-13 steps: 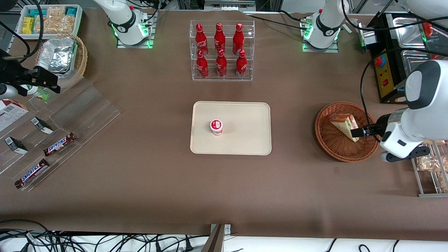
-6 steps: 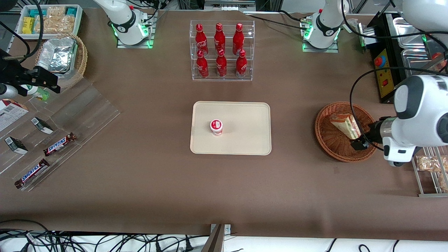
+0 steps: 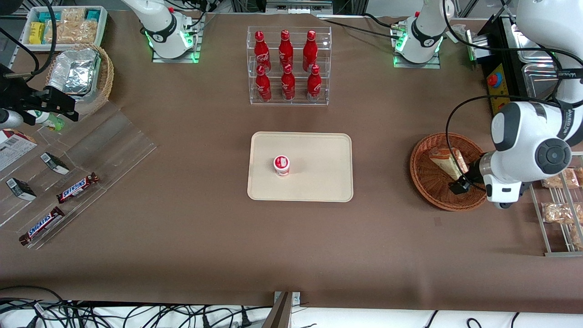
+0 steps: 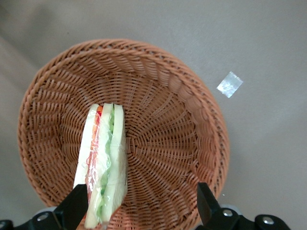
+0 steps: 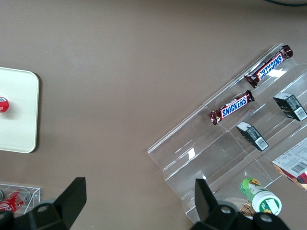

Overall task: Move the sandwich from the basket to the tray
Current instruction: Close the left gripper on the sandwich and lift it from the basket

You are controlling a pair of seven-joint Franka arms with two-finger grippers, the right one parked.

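Right of frame, the left gripper (image 3: 457, 187) hovers over the round reddish-brown wicker basket (image 3: 428, 187), jaws spread wide, empty, one finger over the wrapped triangular sandwich (image 4: 103, 165), the other over bare basket.

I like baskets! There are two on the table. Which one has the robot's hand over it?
The reddish-brown basket holding the sandwich. The gripper hangs over it, fingers open. The paler basket, with foil packs, sits toward the parked arm's end.

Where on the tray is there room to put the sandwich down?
The tray has one small cup on it. The half toward the basket is bare. The sandwich is in the basket, the open gripper over it.
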